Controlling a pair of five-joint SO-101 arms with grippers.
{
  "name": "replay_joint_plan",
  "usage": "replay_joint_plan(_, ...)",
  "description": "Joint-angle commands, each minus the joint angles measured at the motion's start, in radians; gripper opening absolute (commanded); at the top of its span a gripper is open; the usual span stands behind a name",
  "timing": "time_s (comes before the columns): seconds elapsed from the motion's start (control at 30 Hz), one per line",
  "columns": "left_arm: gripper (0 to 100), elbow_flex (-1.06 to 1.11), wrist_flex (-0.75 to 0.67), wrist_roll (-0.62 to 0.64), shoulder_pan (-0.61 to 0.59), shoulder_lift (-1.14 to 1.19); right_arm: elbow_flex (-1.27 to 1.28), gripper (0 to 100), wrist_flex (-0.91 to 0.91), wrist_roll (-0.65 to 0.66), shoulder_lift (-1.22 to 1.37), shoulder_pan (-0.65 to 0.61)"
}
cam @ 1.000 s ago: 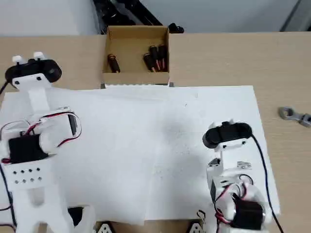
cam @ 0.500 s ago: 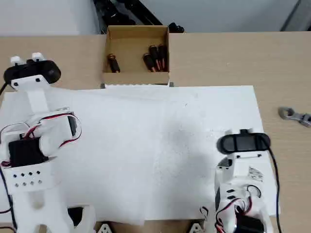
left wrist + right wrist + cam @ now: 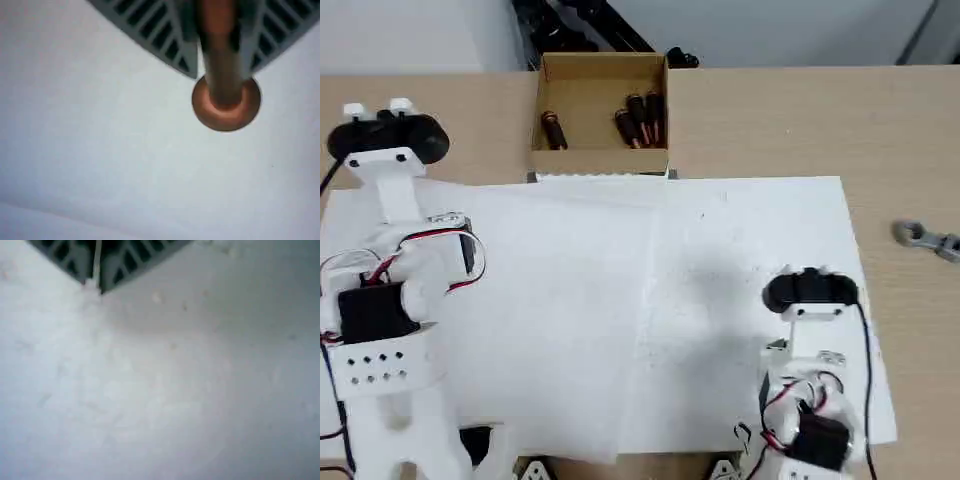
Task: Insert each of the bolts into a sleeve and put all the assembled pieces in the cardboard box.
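Clamping one copper bolt point(image 3: 226, 104) by shank, head toward white sheet point(image 3: 100, 150): left gripper point(image 3: 221, 72), closed on it. Pinched together, holding nothing, low over sheet: right gripper point(image 3: 94, 284). Inside cardboard box point(image 3: 603, 66) beyond sheet: four dark assembled pieces point(image 3: 638, 120), one left, three right. On table, well apart: one wrench point(image 3: 924, 238).

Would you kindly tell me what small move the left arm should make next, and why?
Probably keep the left gripper about where it is. It is shut on a copper bolt, whose head sticks out past the fingertips above the white sheet, and the box holds several dark pieces. Whether this bolt wears a sleeve I cannot tell.
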Motion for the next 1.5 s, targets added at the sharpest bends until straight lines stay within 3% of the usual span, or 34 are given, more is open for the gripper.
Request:
replay_joint_plan(0.0,1,-0.044,-0.025,-0.003,-0.003,-0.035,0.052,0.4,-0.048,0.005,0.001,-0.015)
replay_joint_plan(0.4,1,-0.059,-0.040,-0.003,-0.003,-0.035,0.055,0.4,-0.059,0.009,0.002,-0.013)
replay_joint_plan(0.97,1,0.087,-0.137,-0.002,0.002,-0.035,0.055,0.4,-0.059,0.009,0.002,-0.013)
replay_joint_plan(1.47,1,0.090,-0.144,-0.011,-0.078,-0.034,0.055,0.4,-0.059,0.009,0.002,-0.013)
